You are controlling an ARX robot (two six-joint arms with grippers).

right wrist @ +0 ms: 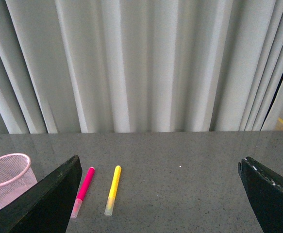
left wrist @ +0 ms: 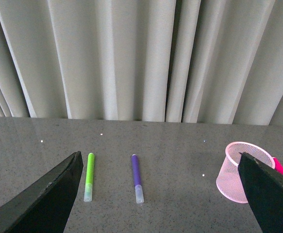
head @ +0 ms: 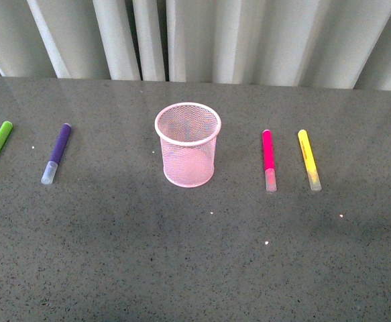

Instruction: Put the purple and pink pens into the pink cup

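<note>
Front view: cup point(head: 188, 157) upright at mid-tabletop; purple pen point(head: 57, 153) lies toward the left edge, pink pen point(head: 268, 159) toward the right, both well apart from it.
Left wrist view: left claw point(left wrist: 159, 158) released, empty; purple pen near green marker point(left wrist: 89, 175). Likely step: first pick, not begun.
Right wrist view: right claw point(right wrist: 159, 159) released, empty; pink pen beside yellow marker point(right wrist: 113, 190); the descent needs care, as room between them is narrow.

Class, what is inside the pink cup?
Nothing shows inside the cup: only its own mesh. The purple pen and pink pen lie on the table outside it. Its floor is partly screened by the near wall.
</note>
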